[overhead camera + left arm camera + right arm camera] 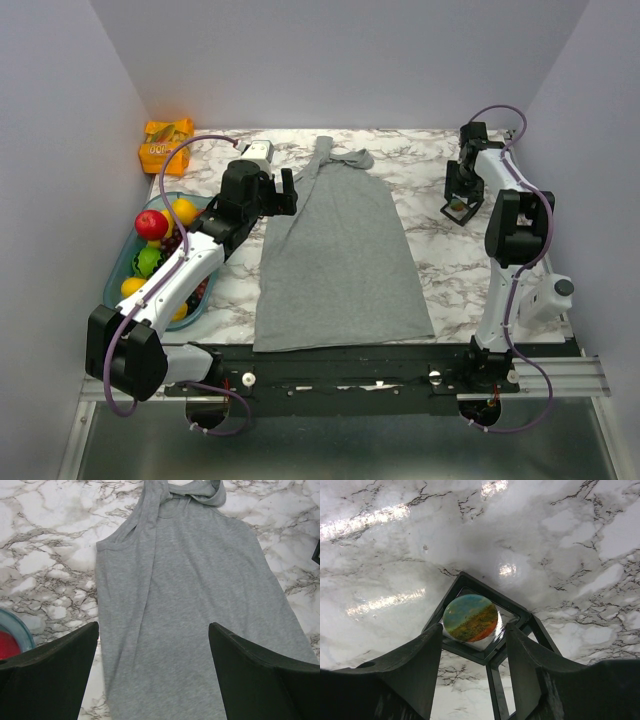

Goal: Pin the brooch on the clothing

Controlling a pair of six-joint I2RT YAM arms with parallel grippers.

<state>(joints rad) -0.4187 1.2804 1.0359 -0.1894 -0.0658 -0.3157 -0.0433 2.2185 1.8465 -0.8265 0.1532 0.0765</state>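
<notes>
The clothing (340,250), a light-grey tank top, lies flat down the middle of the marble table, its straps bunched at the far end. My left gripper (283,190) hovers over its upper left part. In the left wrist view that gripper (154,625) is open, with only the grey fabric (190,605) between the black fingers. The brooch (470,617), a round green, orange and red badge, sits in a black square frame (485,655) that stands tilted on the table. My right gripper (474,627) is open, its fingers flanking the brooch; a thin gap shows on the right. From above, this gripper (460,200) is at the far right.
A blue basin (125,265) of fruit stands at the left edge, under my left arm; its rim (20,625) shows in the left wrist view. An orange packet (165,145) lies in the far left corner. Grey walls enclose the table on three sides.
</notes>
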